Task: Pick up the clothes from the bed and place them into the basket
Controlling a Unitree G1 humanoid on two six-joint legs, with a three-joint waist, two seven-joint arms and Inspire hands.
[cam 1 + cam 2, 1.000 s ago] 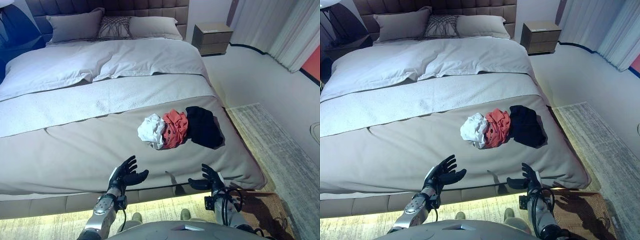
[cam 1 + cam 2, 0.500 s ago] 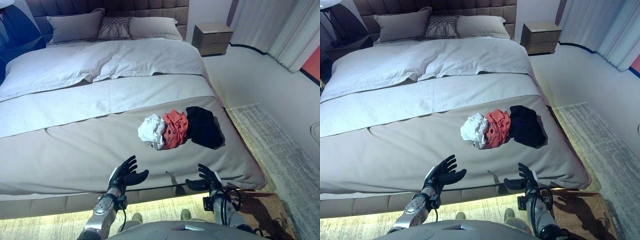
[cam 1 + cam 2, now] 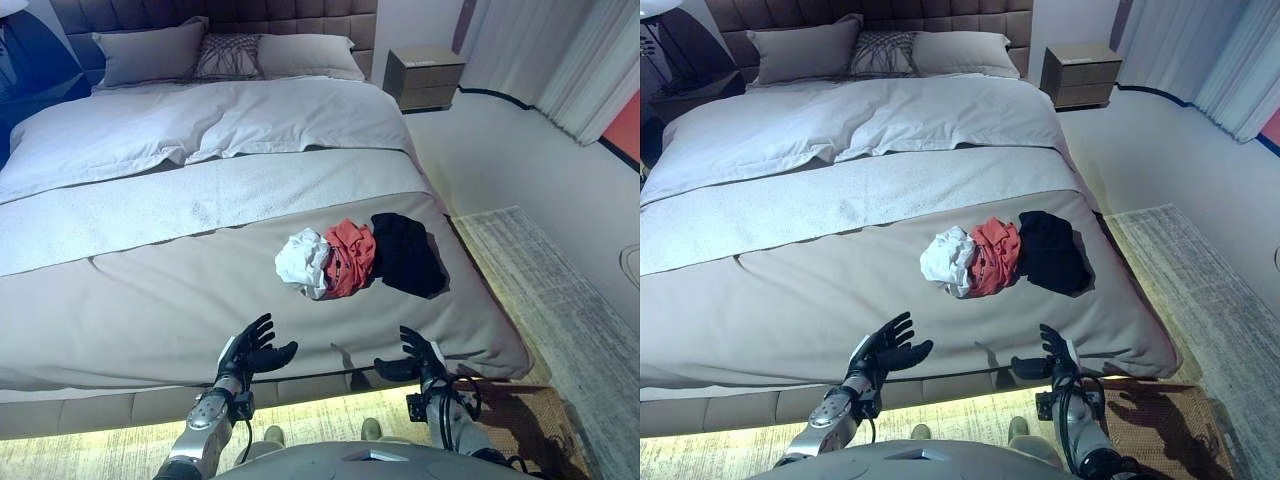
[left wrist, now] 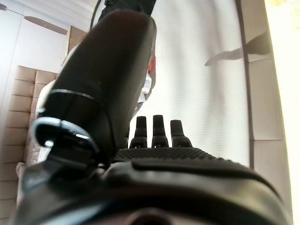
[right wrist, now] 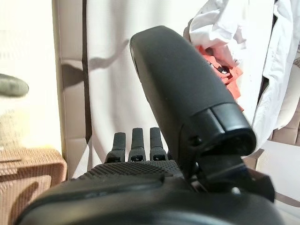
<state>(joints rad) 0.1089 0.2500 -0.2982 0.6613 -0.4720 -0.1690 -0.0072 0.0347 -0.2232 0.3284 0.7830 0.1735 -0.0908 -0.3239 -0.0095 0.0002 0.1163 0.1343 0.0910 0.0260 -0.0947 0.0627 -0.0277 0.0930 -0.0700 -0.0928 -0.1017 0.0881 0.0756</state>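
A white garment, a red garment and a black garment lie bunched side by side on the beige cover of the bed, near its right foot corner. My left hand is open and empty above the foot edge of the bed, short of the clothes. My right hand is open and empty by the foot edge, below the black garment. The white and red garments also show past my right hand in the right wrist view. A brown woven basket stands on the floor at the lower right.
Pillows and a rumpled grey duvet lie at the head of the bed. A nightstand stands at the back right by curtains. A grey rug covers the floor to the right of the bed.
My right hand moved slightly left and up half a second ago, then back right. My left hand and the clothes have not moved.
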